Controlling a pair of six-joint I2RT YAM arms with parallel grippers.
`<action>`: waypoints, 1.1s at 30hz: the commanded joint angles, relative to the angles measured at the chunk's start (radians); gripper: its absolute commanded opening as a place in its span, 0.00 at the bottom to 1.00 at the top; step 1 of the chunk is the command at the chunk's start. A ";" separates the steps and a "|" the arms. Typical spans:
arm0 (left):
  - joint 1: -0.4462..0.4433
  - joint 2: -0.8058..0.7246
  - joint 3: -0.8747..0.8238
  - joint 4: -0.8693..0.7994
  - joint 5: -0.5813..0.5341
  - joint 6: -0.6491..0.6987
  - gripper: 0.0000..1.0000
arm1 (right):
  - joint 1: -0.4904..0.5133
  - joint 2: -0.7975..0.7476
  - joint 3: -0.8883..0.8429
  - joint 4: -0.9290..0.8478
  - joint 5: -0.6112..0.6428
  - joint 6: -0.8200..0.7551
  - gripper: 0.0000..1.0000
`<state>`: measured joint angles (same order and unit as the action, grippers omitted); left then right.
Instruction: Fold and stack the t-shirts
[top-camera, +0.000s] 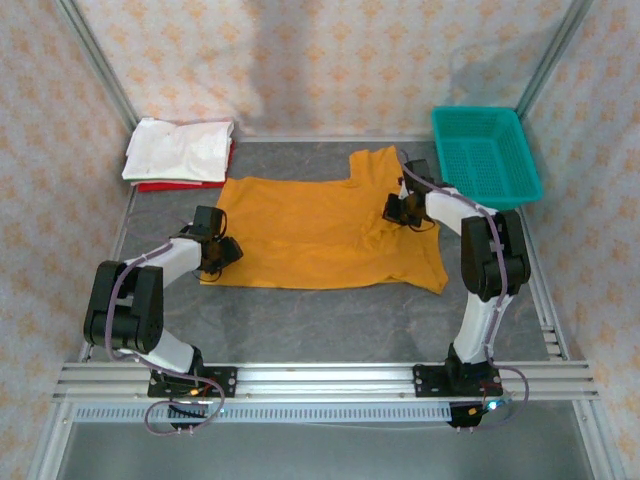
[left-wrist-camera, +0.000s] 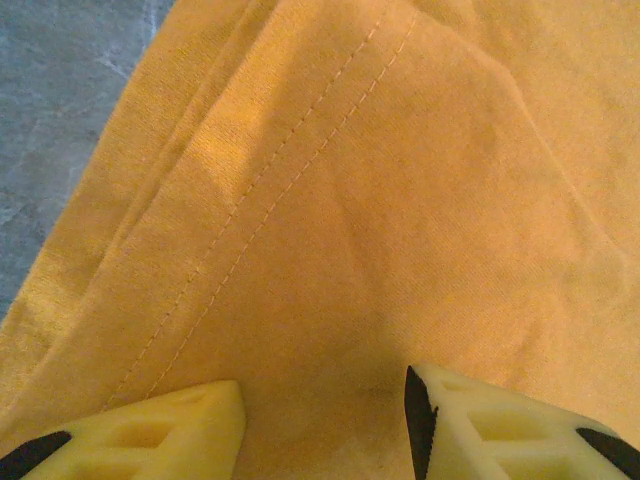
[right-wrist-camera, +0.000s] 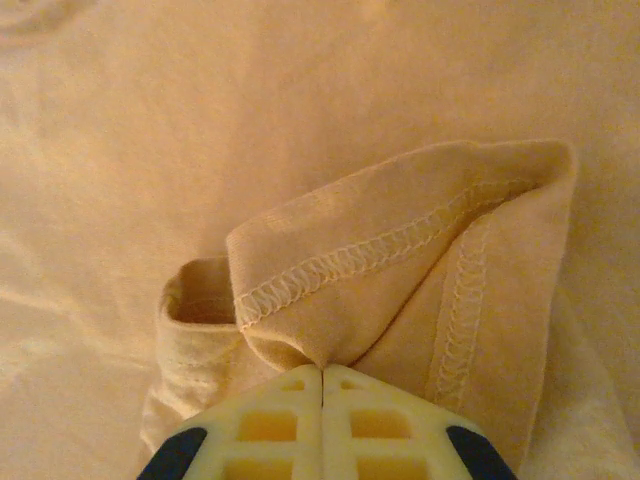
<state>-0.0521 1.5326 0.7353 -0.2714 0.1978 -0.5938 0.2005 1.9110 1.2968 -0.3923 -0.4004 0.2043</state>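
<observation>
The mustard-orange t-shirt (top-camera: 320, 235) lies spread on the table, back side up, with one sleeve toward the far right. My left gripper (top-camera: 225, 252) is at the shirt's near-left edge. Its jaws stand open over the flat cloth (left-wrist-camera: 380, 200), beside a double-stitched hem, with nothing pinched between the fingertips of that gripper (left-wrist-camera: 325, 420). My right gripper (top-camera: 398, 212) is over the shirt's right part near the sleeve. In the wrist view this gripper (right-wrist-camera: 322, 372) is shut on a raised fold of the orange cloth (right-wrist-camera: 400, 270) with its seam showing. A folded white t-shirt (top-camera: 180, 150) rests on a red one (top-camera: 165, 186) at the far left.
A teal mesh basket (top-camera: 485, 150) stands at the far right corner. Grey table surface (top-camera: 330, 320) lies bare between the shirt and the arm bases. Metal frame rails run along the table's sides and its near edge.
</observation>
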 joint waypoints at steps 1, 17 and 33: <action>-0.009 0.051 -0.015 -0.032 0.003 0.015 0.49 | 0.014 -0.014 0.064 -0.026 0.000 -0.028 0.00; -0.009 0.014 0.014 -0.077 -0.005 0.028 0.49 | 0.024 -0.045 0.160 -0.132 0.112 0.185 0.20; -0.009 0.052 0.023 -0.070 0.005 0.054 0.49 | -0.079 -0.107 -0.244 0.305 -0.141 0.447 0.42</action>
<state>-0.0528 1.5497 0.7643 -0.2955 0.2024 -0.5522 0.1215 1.7752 1.0527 -0.1955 -0.5068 0.6109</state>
